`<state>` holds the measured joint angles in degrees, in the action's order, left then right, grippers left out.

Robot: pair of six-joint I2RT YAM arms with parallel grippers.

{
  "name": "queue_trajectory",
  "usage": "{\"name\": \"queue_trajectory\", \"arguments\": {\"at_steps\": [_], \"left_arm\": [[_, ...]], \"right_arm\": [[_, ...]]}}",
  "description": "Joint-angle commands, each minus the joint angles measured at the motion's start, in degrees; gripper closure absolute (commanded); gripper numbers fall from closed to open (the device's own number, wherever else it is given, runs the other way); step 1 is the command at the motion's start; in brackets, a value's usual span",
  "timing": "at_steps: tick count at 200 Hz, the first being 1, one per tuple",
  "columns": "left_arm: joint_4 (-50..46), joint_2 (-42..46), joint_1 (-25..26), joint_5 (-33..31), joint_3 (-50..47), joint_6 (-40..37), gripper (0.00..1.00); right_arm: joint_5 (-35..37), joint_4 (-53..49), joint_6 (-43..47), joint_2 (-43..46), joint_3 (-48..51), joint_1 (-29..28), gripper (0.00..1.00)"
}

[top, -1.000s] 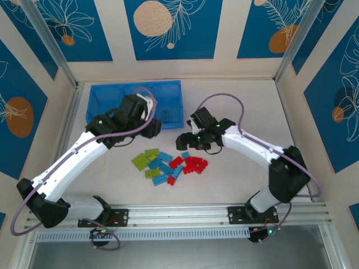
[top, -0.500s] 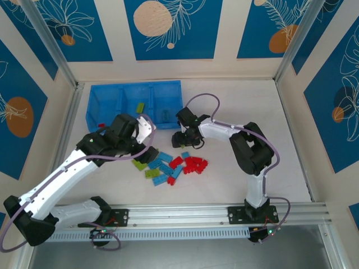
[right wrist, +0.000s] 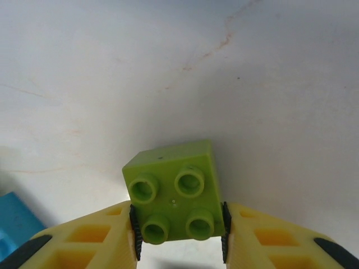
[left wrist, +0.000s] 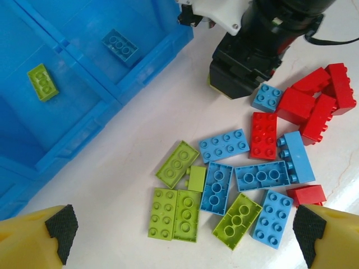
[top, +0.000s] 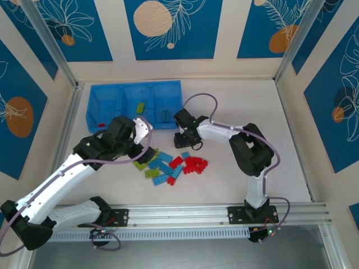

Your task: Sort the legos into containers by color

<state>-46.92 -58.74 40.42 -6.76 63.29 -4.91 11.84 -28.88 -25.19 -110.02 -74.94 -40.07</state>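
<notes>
Red, lime green and light blue legos lie in a loose pile on the white table. My left gripper hangs open over the pile's left side, its yellow fingers wide on either side of the green and blue bricks. My right gripper is beside the tray's right end, shut on a small green lego held between its pads low over the table. The blue tray holds a red brick, a green brick and a blue brick, one per compartment.
The right arm's black wrist stands just beyond the pile, near the tray's corner. Red bricks cluster at the pile's right. Bare table stretches right of the pile, and a metal rail runs along the near edge.
The left arm has pulled back from over the tray and now sits open above the pile's left side. The right gripper has shifted left toward the tray's corner.
</notes>
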Motion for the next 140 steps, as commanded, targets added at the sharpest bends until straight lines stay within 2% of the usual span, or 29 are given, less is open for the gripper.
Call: {"name": "queue_trajectory", "arguments": {"at_steps": [1, 32, 58, 83, 124, 140], "left_arm": [[1.24, 2.34, 0.09, -2.56, -0.77, 0.24, 0.0], [2.39, 3.94, -0.26, -5.05, -1.37, 1.15, 0.0], [3.78, 5.37, -1.66, -8.56, -1.85, 3.17, 0.0], [5.48, 6.71, -5.16, -8.26, -2.5, 4.94, 0.0], [6.83, 6.8, -10.91, -6.1, -3.28, 6.84, 0.0], [7.09, 6.64, -12.45, -4.86, -3.26, 7.75, 0.0]], "right_arm": [[2.4, 1.61, 2.28, 8.71, 0.72, -2.88, 0.62], [1.87, 5.69, 3.43, 15.78, 0.72, -5.85, 0.63], [-1.11, 11.41, 4.63, 14.35, -4.2, -6.42, 0.64], [-4.42, 13.69, 5.56, 4.34, -15.38, -6.11, 0.64], [-5.71, 6.51, 6.9, -14.69, -40.03, -5.26, 0.65], [-6.82, 3.89, 6.91, -19.97, -47.03, -4.75, 0.61]]}}
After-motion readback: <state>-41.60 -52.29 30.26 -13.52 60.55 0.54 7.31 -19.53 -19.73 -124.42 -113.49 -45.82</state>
